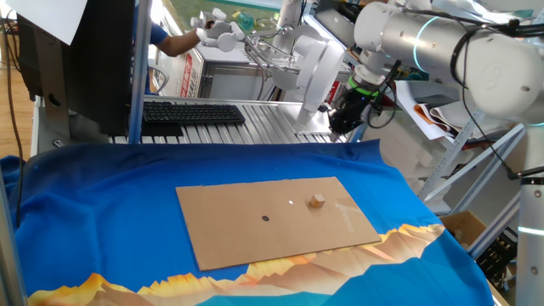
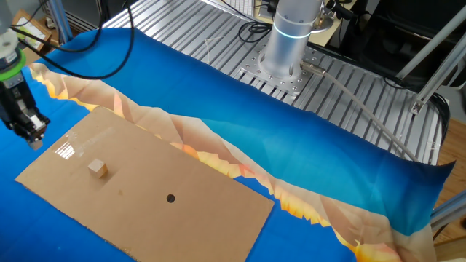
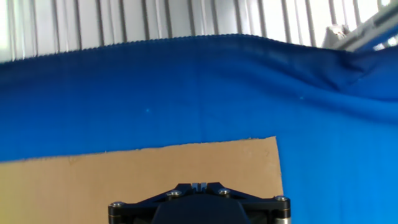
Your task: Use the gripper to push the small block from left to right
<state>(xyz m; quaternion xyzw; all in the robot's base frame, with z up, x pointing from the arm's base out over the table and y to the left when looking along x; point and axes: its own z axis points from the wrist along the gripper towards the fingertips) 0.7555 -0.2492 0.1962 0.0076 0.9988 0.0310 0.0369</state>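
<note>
Toward the front in one fixed view an orange-and-yellow printed band crosses the blue cloth [image 1: 102,204] that covers the table. On the cloth rests a flat brown cardboard sheet [image 1: 272,223], its long side running left to right in that view. A small dark dot [image 1: 265,218] marks the sheet near its middle. To the right of the dot, well apart from it, sits the small block [image 1: 317,201], resting flat on the cardboard toward the sheet's far edge. It is a cube, so it has no long axis to speak of; its faces stand slightly turned against the sheet's edges.

Beyond the sheet, the gripper [image 1: 347,126] hangs in the air above the cloth's far edge, clear of the block and holding nothing. In the other fixed view the gripper [image 2: 33,133] hovers just off the cardboard's corner, tip pointing down, with the small block [image 2: 98,169] near it on the sheet. Its fingers are closed.

Farther back lie a ribbed metal tabletop [image 1: 272,119] and a black keyboard [image 1: 191,112].
</note>
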